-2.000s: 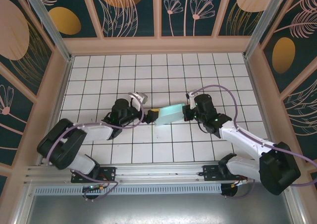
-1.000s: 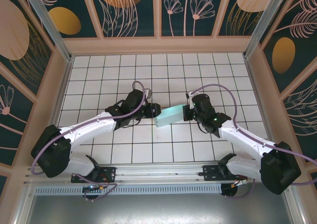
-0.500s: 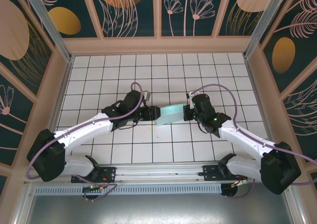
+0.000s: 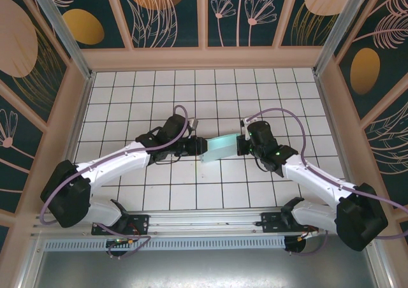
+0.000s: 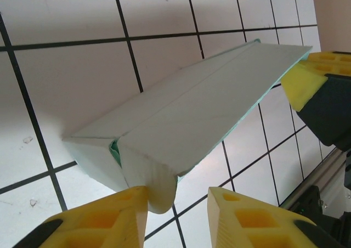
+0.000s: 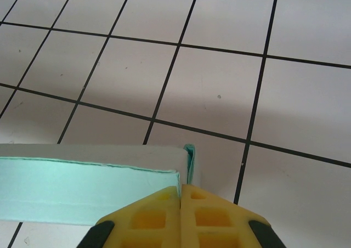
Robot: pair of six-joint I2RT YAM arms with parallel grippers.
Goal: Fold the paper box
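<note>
Holding the paper box (image 4: 220, 146) above the surface (image 4: 191, 97): our right pincer (image 6: 181, 192) is clamped on its right end, and our left pincer (image 5: 178, 204) is open around the end flap (image 5: 152, 189). We'd tuck that flap in squarely along its crease.

Open tiles (image 4: 210, 97) lie between paper box (image 4: 220, 147) and back wall (image 4: 204, 57).

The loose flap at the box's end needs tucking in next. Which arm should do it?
Left. The left gripper is open with its fingers right at the loose end flap of the paper box. The right gripper is shut on the far end, so it is best left holding.
</note>
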